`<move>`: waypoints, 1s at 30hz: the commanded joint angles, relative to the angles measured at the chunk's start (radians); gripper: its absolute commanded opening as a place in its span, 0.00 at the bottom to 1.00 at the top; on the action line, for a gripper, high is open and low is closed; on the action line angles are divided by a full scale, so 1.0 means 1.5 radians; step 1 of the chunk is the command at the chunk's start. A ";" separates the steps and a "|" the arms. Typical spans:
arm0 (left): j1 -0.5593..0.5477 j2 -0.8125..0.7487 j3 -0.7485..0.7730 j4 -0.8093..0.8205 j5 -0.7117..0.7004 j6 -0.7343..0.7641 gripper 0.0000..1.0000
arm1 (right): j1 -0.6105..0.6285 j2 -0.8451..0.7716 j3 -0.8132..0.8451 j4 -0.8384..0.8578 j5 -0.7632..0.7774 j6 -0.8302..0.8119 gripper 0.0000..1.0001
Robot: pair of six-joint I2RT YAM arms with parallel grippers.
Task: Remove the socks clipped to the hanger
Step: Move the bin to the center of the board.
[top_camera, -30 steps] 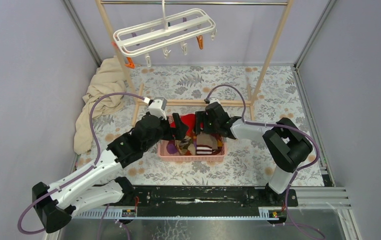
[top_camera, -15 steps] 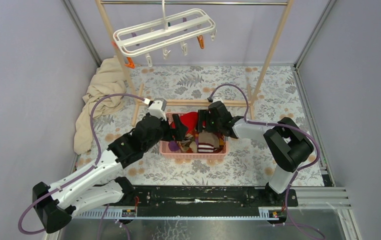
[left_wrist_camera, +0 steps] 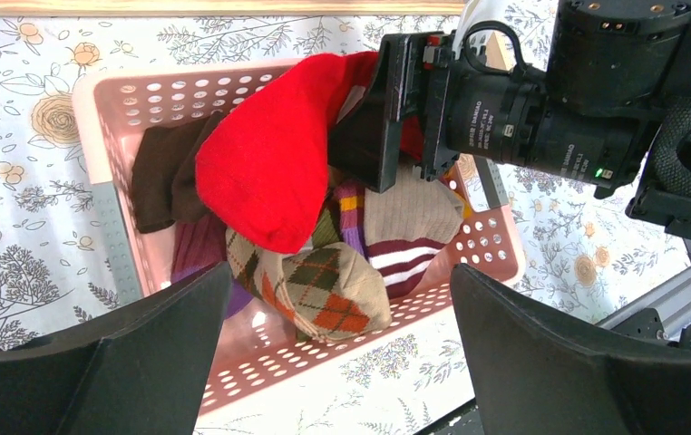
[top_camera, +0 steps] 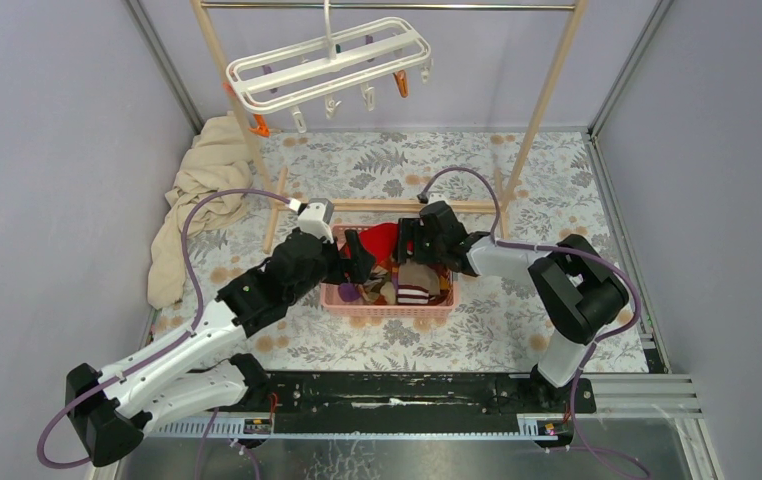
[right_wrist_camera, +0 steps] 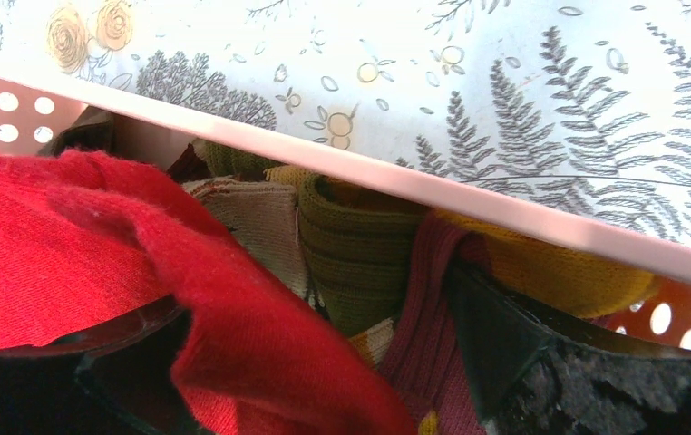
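The white hanger (top_camera: 327, 62) hangs from the rail with only bare clips (top_camera: 398, 83) under it; no socks are on it. The socks (top_camera: 412, 285) lie piled in a pink basket (top_camera: 387, 312). My left gripper (left_wrist_camera: 342, 362) hovers open over the basket's near wall (left_wrist_camera: 260, 353), above an argyle sock (left_wrist_camera: 324, 285) and a striped sock (left_wrist_camera: 405, 236). My right gripper (right_wrist_camera: 324, 381) is open inside the basket's far side. A red sock (right_wrist_camera: 70, 236) is draped over its left finger. An olive sock (right_wrist_camera: 360, 254) and a maroon sock (right_wrist_camera: 433, 335) lie between its fingers.
A wooden-post rack (top_camera: 542, 100) with a metal rail stands behind the basket, its base bar (top_camera: 367, 205) on the floral mat. A beige cloth (top_camera: 197, 200) is heaped at the left wall. Grey walls close in both sides.
My right gripper has drawn back slightly toward the far right, still open with the red sock over its finger. The left arm has barely moved.
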 commanded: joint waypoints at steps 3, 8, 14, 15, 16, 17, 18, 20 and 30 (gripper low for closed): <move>0.011 -0.003 -0.007 0.012 -0.002 -0.004 0.98 | -0.058 -0.009 -0.016 -0.027 -0.003 -0.008 0.88; 0.021 0.000 -0.009 0.011 -0.001 -0.002 0.98 | -0.073 -0.016 -0.017 -0.031 -0.006 -0.015 0.88; 0.057 0.015 -0.021 0.044 0.020 0.001 0.98 | -0.085 -0.033 -0.023 -0.036 -0.005 -0.021 0.88; 0.065 0.027 -0.020 0.049 0.025 0.004 0.98 | -0.088 -0.034 -0.022 -0.036 -0.007 -0.022 0.88; 0.072 0.038 -0.019 0.057 0.031 0.006 0.98 | -0.091 -0.034 -0.020 -0.036 -0.009 -0.023 0.88; 0.081 0.049 -0.018 0.064 0.036 0.009 0.98 | -0.093 -0.032 -0.015 -0.038 -0.010 -0.025 0.88; 0.089 0.059 -0.016 0.071 0.040 0.012 0.98 | -0.095 -0.029 -0.010 -0.039 -0.011 -0.028 0.88; 0.106 0.075 -0.013 0.084 0.051 0.017 0.98 | -0.096 -0.018 0.006 -0.037 -0.012 -0.035 0.88; 0.201 0.112 -0.005 0.112 0.099 0.043 0.98 | -0.098 0.075 0.154 -0.066 -0.042 -0.079 0.88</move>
